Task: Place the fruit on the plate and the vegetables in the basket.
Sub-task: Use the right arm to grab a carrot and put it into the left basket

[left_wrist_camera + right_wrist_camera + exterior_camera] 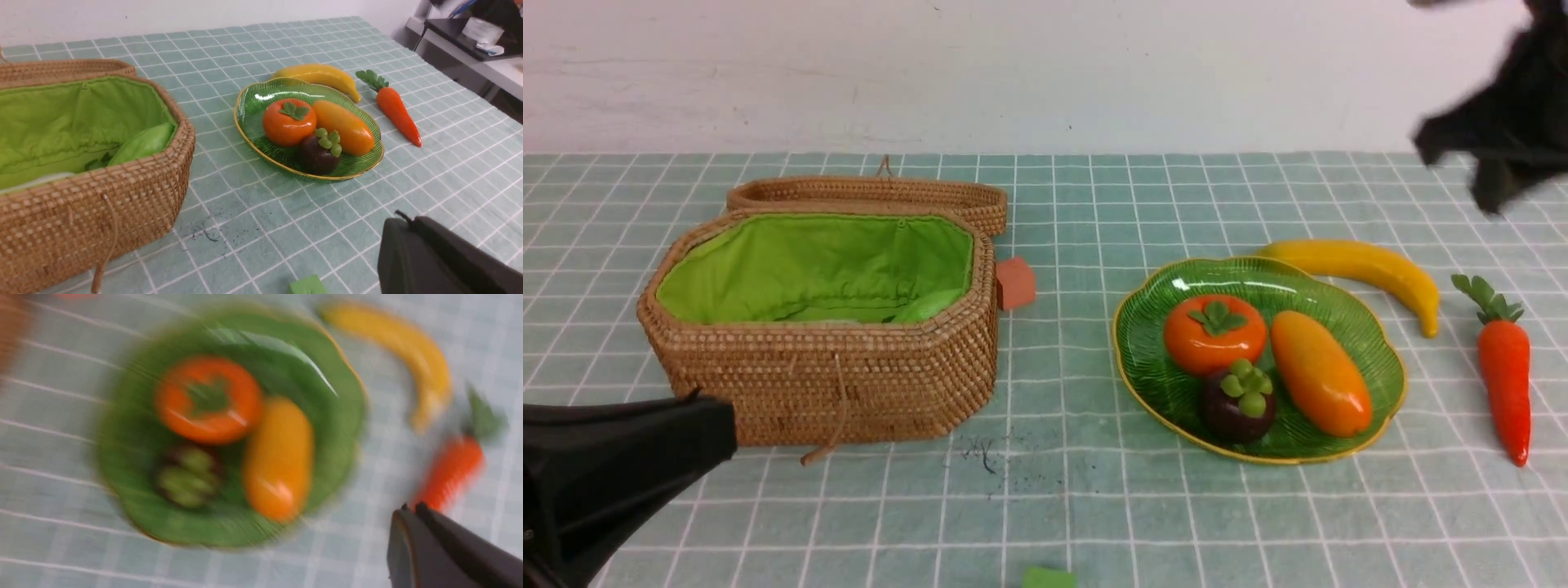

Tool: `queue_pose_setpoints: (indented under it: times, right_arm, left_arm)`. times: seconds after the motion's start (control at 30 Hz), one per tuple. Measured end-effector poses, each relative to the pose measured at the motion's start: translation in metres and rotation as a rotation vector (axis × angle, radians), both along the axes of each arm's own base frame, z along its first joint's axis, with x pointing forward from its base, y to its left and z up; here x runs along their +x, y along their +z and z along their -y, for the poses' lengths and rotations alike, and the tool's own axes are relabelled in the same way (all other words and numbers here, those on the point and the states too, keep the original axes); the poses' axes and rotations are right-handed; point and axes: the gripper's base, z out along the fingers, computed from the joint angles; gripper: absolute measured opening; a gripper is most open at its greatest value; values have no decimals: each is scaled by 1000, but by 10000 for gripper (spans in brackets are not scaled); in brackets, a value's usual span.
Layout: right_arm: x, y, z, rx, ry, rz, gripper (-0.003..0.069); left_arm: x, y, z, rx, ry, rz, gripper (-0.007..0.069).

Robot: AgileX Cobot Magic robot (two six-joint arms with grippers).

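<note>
1. The left gripper (pixel 712 426), black, is at the near left corner, just in front of the basket's near left wall. Its two fingers are pressed together and it has nothing between them.
2. The large brown woven wicker basket (pixel 833 376) with bright green fabric lining stands on the left of the pale green checked tablecloth (pixel 1094 506). Its woven lid (pixel 874 196) lies open behind it.
3. Inside the basket, at its right end, lies a light green oblong cucumber (pixel 143 143). The rest of the inside is hard to tell.
4. A small red block (pixel 1015 283) sits just beside the basket's right wall.
5. A small green block (pixel 1049 578) lies at the near edge, in the middle.
6. The wide translucent green glass plate (pixel 1143 384) with thin yellow rim lies right of centre, well apart from the left gripper.
7. On the plate are the orange-red persimmon (pixel 1214 333), the dark purple mangosteen (pixel 1240 404) and the orange-yellow mango (pixel 1321 374), close together.
8. The yellow banana (pixel 1364 269) lies on the cloth at the plate's far right rim.
9. The orange carrot (pixel 1505 384) with green top lies on the cloth at the far right.
10. The right gripper (pixel 412 507) hangs high over the far right, blurred. Its fingers are closed together and empty. The banana and carrot lie below it, untouched.
</note>
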Motion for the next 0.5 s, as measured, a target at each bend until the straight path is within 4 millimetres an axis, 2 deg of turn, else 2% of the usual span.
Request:
queue_pose_setpoints:
  times: [0.03,0.1,0.2,0.27,0.33,0.37,0.43,0.5]
  right_arm:
    - [-2,-30,32,34,-125,-67,43]
    - [-2,-55,54,73,-205,-102,90]
    - [1,-93,84,143,-306,-131,215]
    - [5,-108,93,175,-323,-137,325]
    - [19,-126,100,205,-326,-103,456]
    - [21,-130,100,206,-325,-105,465]
    - [36,-147,103,210,-330,-64,555]
    - [45,-159,105,206,-336,-29,591]
  left_arm:
    - [0,1,0,1,-4,10,-13]
    - [0,1,0,12,-7,20,-13]
    - [0,1,0,32,-14,37,-13]
    - [0,1,0,35,-15,40,-13]
    - [0,1,0,36,-16,41,-13]
    - [0,1,0,37,-16,42,-13]
    - [0,1,0,36,-16,42,-13]
    - [0,1,0,36,-16,42,-13]
